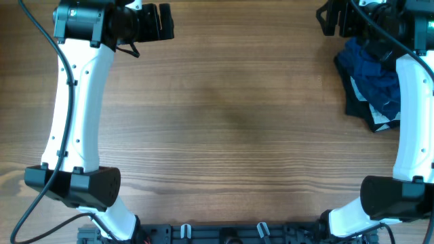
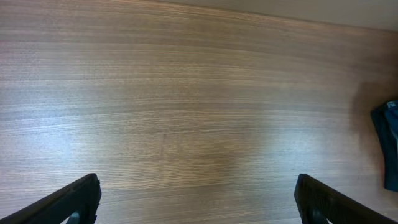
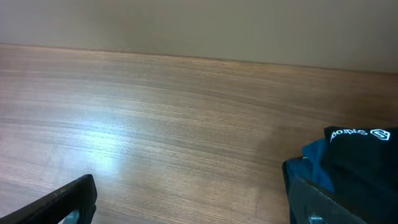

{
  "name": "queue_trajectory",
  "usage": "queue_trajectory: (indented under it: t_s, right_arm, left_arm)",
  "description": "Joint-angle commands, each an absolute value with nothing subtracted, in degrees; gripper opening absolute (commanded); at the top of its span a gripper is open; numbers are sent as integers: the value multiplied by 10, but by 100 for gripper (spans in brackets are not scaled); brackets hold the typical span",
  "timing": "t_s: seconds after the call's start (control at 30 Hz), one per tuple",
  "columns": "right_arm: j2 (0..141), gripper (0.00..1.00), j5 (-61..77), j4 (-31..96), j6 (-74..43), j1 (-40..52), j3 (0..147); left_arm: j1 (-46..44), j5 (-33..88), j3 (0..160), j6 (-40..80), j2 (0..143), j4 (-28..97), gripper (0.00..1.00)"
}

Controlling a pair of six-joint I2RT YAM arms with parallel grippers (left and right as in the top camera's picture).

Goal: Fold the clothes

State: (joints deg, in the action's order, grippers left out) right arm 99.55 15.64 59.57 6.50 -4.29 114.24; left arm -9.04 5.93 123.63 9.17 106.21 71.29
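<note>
Clothes [image 3: 367, 152]: black, white logo, atop the heap [image 1: 369, 81] at the table's [image 1: 224, 122] right edge. Likely soft, light, limp; pinch a hem or shoulder. Left tool [image 2: 198, 194], right tool [image 3: 186, 190]: released, empty.

The only print in view sits on the black garment [image 3: 367, 155] at the right edge of the right wrist view; it is a short white word [image 3: 347, 132] with a small white emblem [image 3: 377, 133] just beside it; the word stands upside down, and its letters cannot be made out with certainty.
</note>
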Motion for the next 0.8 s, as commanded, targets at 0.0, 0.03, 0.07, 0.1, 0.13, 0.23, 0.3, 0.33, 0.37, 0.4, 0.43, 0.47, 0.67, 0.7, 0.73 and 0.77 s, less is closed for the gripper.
queue_trajectory:
  t_s: [0.0, 0.03, 0.07, 0.1, 0.13, 0.23, 0.3, 0.33, 0.37, 0.4, 0.43, 0.47, 0.67, 0.7, 0.73, 0.77]
  right_arm:
    - [1000, 100, 166, 596, 69, -43, 1140]
    - [1000, 100, 166, 596, 69, -43, 1140]
    - [1000, 100, 166, 596, 69, -43, 1140]
    - [1000, 100, 166, 596, 69, -43, 1140]
    - [1000, 100, 166, 596, 69, -43, 1140]
    - [1000, 100, 166, 596, 69, -43, 1140]
    - [1000, 99, 166, 596, 69, -43, 1140]
    - [1000, 100, 166, 596, 69, -43, 1140]
    - [1000, 100, 166, 596, 69, -43, 1140]
    - [1000, 100, 166, 596, 69, -43, 1140]
    - [1000, 100, 166, 596, 69, -43, 1140]
    - [1000, 100, 166, 596, 69, -43, 1140]
    - [997, 100, 166, 596, 69, -43, 1140]
    - [990, 100, 166, 596, 69, -43, 1140]
    - [979, 100, 164, 596, 70, -41, 1140]
    - [966, 100, 161, 597, 76, -38, 1140]
  left_arm:
    - [-92, 70, 1236, 99, 1065, 714, 100]
    - [-92, 70, 1236, 99, 1065, 714, 100]
    - [-92, 70, 1236, 99, 1065, 714, 100]
    - [-92, 70, 1236, 99, 1065, 714, 100]
    - [-92, 70, 1236, 99, 1065, 714, 100]
    - [-92, 70, 1236, 99, 1065, 714, 100]
    - [-92, 70, 1236, 99, 1065, 714, 100]
    - [-92, 70, 1236, 99, 1065, 714, 100]
    - [-92, 70, 1236, 99, 1065, 714, 100]
    - [-92, 70, 1236, 99, 1065, 714, 100]
    - [-92, 70, 1236, 99, 1065, 714, 100]
    - [-92, 70, 1236, 99, 1065, 714, 100]
    - [-92, 70, 1236, 99, 1065, 714, 100]
    - [-92, 70, 1236, 99, 1065, 714, 100]
    - [-92, 70, 1236, 99, 1065, 714, 100]
    - [-92, 70, 1236, 99, 1065, 714, 100]
